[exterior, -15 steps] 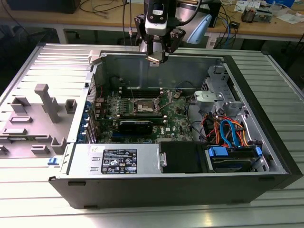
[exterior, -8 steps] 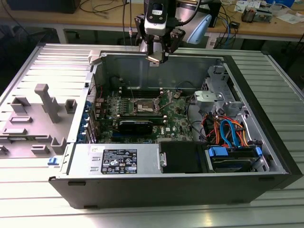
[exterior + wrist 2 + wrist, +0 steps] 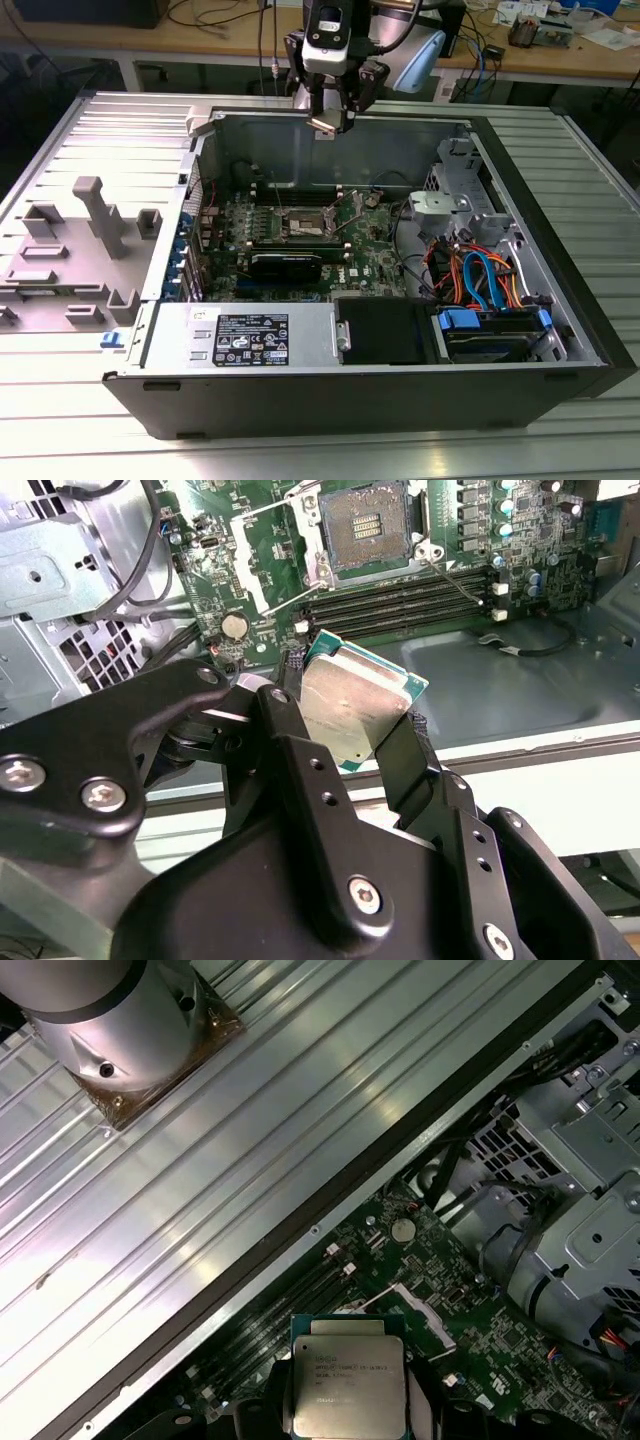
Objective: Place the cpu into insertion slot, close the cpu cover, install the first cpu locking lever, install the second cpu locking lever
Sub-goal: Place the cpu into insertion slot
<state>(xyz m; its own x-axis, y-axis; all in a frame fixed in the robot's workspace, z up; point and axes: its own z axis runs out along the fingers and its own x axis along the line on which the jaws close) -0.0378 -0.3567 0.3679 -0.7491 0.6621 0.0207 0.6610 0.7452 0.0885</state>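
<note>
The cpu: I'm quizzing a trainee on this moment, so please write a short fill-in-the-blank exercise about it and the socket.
1. The gripper is ___ on the cpu.
2. The insertion slot lies ___, its contacts bare.
3. The insertion slot sits on a ___ motherboard.
Missing words: shut; empty; green.

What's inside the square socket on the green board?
Nothing: the socket shows its bare dark centre with a gold patch. The chip is clamped in the gripper. What lies beneath the socket is hidden.
</note>
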